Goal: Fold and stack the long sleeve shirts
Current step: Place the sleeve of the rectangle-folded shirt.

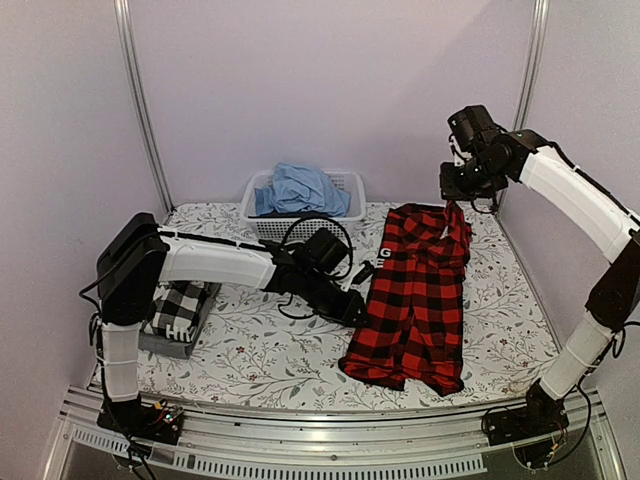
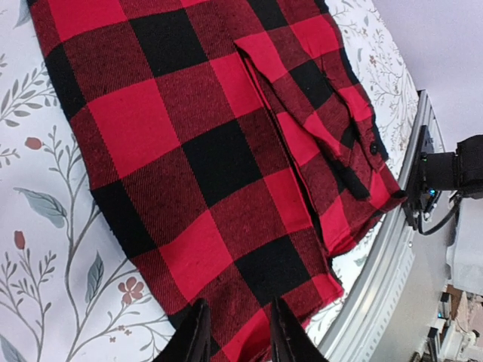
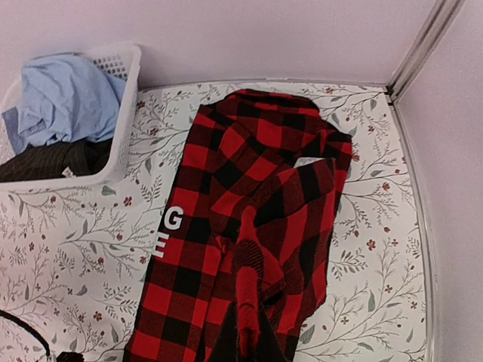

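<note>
While the right gripper [image 1: 456, 198] is pinched together on the far end of the red-and-black flannel [image 1: 415, 300] and holds that end up off the table [image 1: 260, 350], the rest of the shirt lies along the right half of the tabletop, its hem at the near edge.

Two shirts can be counted. The first is the one flannel. The second is a black-and-white check shirt [image 1: 180, 308], folded on a grey box [image 1: 170, 345] at the near left. The white letters [image 3: 172, 230] at the flannel's left edge are on the flannel itself.

There are two arms. The left gripper [image 2: 235, 332] is low at the flannel's left edge with its fingers parted and flannel showing in the gap. Whether the tips press the cloth cannot be told.

One white basket [image 1: 345, 185] stands at the far middle and holds two cloths, a light blue one [image 1: 300, 188] and a dark striped one [image 3: 45, 162]. The dark one is largely buried, so what kind of garment it is cannot be made out. In the right wrist view bunched flannel hides that gripper's fingers.
</note>
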### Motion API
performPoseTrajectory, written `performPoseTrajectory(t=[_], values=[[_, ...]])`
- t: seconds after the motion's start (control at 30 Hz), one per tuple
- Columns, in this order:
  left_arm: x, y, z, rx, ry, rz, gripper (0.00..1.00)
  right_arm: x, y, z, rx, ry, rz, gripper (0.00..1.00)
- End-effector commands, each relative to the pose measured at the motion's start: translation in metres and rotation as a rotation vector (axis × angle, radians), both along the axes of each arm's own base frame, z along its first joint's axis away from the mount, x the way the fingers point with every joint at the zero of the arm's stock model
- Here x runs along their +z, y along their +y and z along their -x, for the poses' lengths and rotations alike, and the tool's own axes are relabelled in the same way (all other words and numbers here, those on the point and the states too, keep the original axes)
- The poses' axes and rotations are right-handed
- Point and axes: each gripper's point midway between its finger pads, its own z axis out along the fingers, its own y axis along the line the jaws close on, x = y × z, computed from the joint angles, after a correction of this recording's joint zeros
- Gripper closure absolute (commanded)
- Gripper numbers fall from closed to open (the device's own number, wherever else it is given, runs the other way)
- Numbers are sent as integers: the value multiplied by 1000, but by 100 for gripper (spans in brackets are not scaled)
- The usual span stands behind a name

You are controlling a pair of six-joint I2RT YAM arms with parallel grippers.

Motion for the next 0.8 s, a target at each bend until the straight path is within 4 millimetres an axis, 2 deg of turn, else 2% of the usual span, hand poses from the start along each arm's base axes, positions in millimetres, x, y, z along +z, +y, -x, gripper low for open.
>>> performPoseTrajectory(t=[0.0, 0.07, 0.13, 0.2, 0.3, 0.5, 0.77], values=[[15, 7, -7, 9, -26, 16, 73, -58, 68, 20, 203, 158, -6, 100], [16, 11, -9, 24, -25, 12, 73, -87, 96, 30, 282, 225, -20, 100], [16, 18, -11, 39, -23, 7, 73, -115, 115, 43, 338, 286, -30, 100], [17, 24, -13, 53, -19, 8, 73, -144, 126, 60, 379, 357, -37, 100], [14, 31, -13, 61, -13, 0, 73, -173, 136, 76, 420, 426, -50, 100], [11, 36, -13, 66, -10, -8, 73, -194, 152, 95, 483, 502, -72, 99], [8, 39, -15, 70, -7, -10, 73, -207, 163, 113, 521, 554, -95, 98]])
